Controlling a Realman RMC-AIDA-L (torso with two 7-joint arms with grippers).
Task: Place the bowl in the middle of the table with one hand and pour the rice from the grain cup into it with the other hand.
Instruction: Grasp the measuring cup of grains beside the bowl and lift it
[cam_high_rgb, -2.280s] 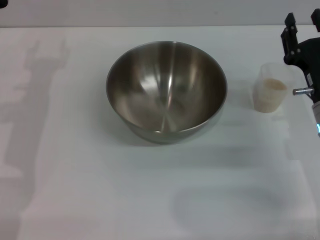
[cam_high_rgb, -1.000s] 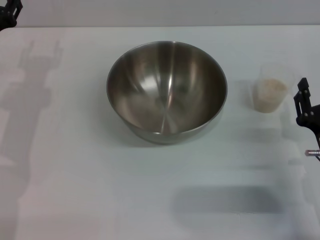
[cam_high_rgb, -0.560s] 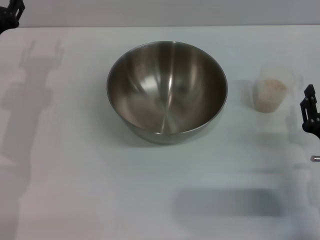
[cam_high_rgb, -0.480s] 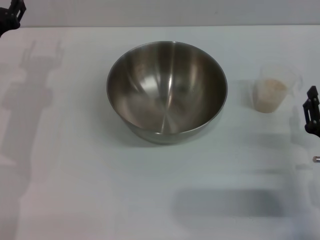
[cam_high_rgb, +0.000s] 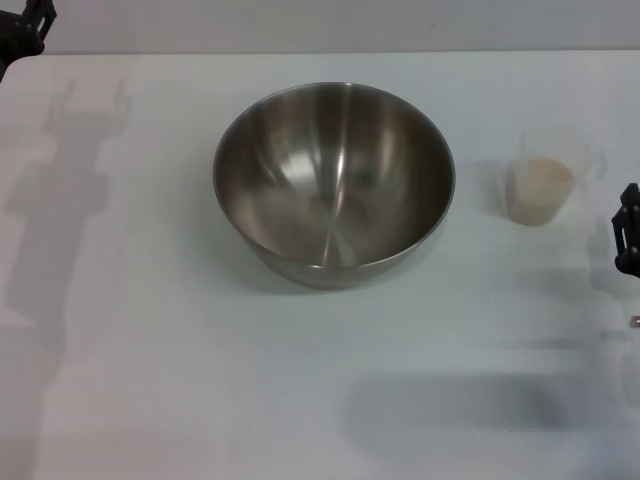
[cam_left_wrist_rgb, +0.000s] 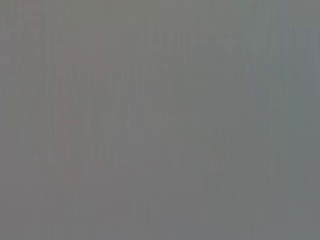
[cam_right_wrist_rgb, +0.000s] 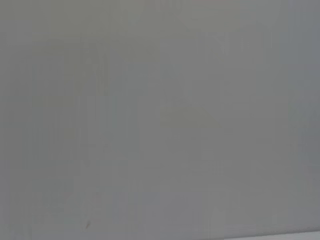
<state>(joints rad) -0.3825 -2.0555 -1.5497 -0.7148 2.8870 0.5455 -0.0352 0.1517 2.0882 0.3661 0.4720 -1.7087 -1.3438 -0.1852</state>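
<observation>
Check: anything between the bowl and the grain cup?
Nothing: head view shows only bare table between bowl and grain cup.

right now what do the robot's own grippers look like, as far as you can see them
Very little shows. The left gripper is a small black angular piece with a notched outline at the far left corner of the head view. The right gripper is a black blocky sliver at the right edge, with a small silver metal stub below it. No cables, markings or arm casing are visible, and both wrist views are blank.
</observation>
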